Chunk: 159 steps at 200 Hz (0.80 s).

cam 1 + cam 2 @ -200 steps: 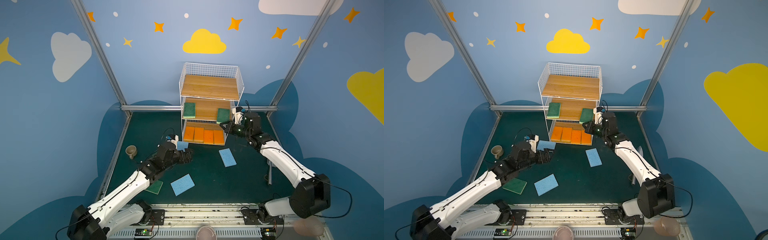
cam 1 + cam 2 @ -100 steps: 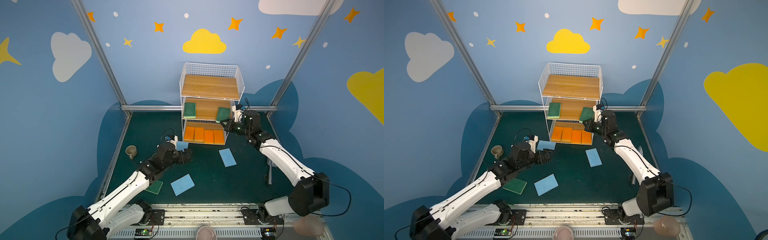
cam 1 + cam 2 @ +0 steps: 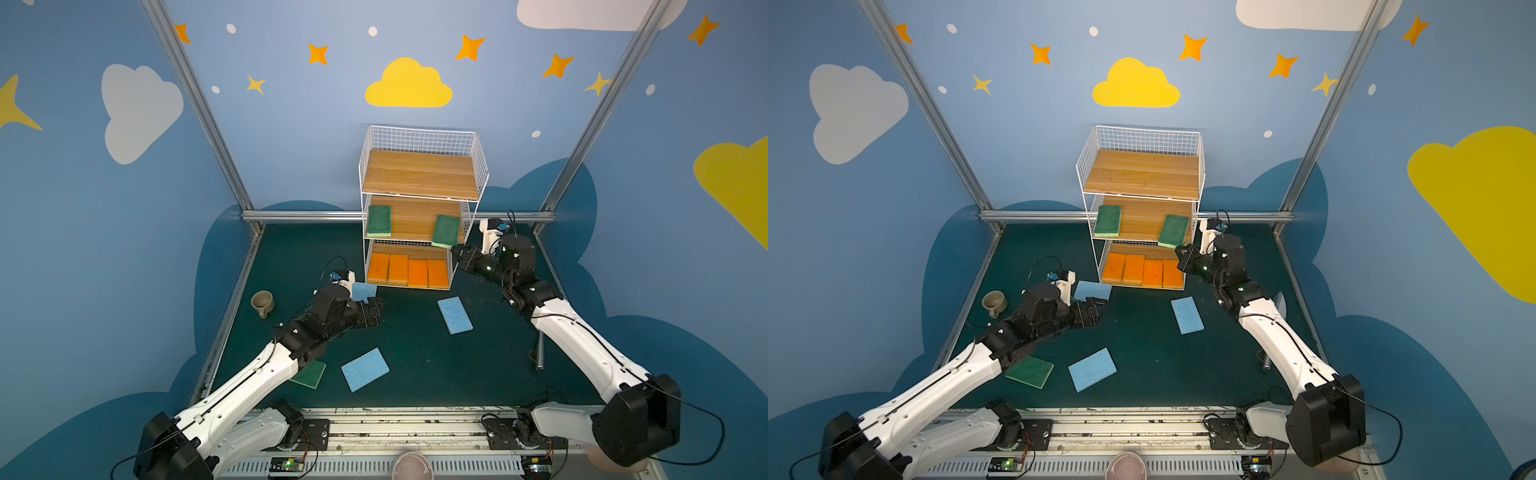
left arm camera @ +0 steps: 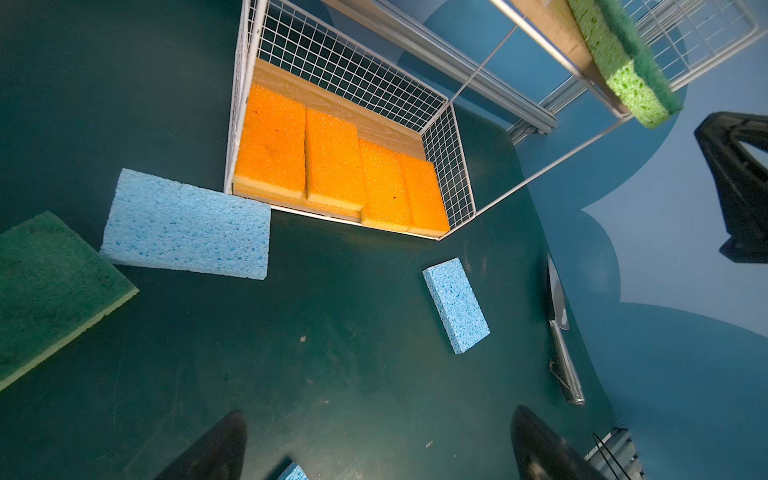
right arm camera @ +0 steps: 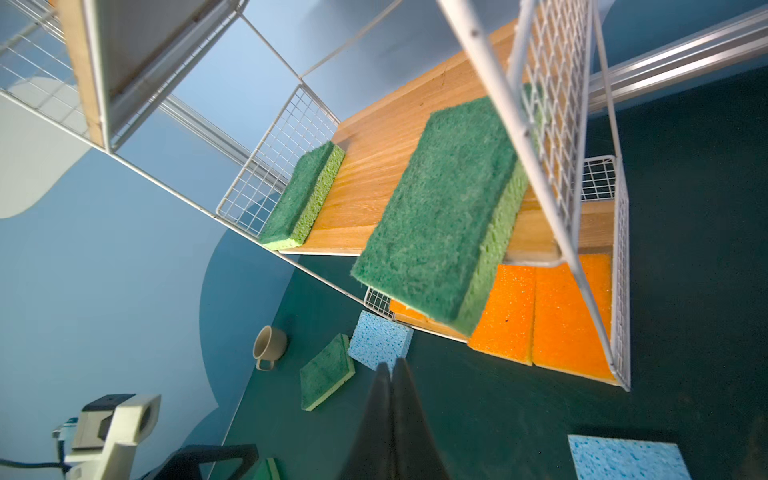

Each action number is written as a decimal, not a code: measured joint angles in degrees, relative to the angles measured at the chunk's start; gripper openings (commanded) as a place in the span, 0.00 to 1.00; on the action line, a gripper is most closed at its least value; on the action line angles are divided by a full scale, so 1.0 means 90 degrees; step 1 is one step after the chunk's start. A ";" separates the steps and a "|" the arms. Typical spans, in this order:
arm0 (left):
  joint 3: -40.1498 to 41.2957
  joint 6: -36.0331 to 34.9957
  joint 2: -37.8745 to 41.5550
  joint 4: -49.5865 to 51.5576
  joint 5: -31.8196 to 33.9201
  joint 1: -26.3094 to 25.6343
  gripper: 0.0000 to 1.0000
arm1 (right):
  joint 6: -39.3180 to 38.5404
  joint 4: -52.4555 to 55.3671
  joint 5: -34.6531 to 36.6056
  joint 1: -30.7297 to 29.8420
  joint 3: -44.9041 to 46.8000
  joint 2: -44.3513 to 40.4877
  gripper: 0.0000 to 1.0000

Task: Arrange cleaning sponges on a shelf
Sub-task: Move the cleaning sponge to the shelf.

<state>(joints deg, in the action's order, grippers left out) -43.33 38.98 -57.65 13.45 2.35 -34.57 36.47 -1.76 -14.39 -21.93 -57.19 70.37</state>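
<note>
Left tool [image 3: 376, 309] wide open, empty, over tabletop [image 3: 415, 357] near blue sponge [image 3: 364, 291]. Right tool [image 3: 456, 252] shut, empty, just beside green sponge [image 3: 446, 231] overhanging middle tier of shelf [image 3: 419, 172], right end. Orange sponges [image 3: 407, 272] on bottom tier.

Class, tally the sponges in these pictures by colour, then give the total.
Orange sponges: 4
Green sponges: 4, one hidden under the left arm in both top views
Blue sponges: 3
Total: 11
</note>
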 measured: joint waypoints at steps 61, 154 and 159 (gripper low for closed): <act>0.0206 0.0000 0.0192 -0.0024 0.0000 0.0066 0.98 | 0.0886 -0.0857 -0.0153 0.0010 0.0568 0.0129 0.00; 0.0510 0.0032 0.0415 -0.0080 -0.0049 0.0177 0.98 | 0.1719 -0.1311 -0.0114 0.0027 0.0554 0.0673 0.00; 0.0510 0.0029 0.0418 -0.0080 -0.0053 0.0182 0.98 | 0.1741 -0.1314 -0.0112 0.0034 0.0549 0.0687 0.00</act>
<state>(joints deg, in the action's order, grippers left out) -38.74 39.24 -53.89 12.73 1.87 -32.93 52.14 -13.58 -15.40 -21.63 -52.25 76.55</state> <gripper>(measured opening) 0.981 0.047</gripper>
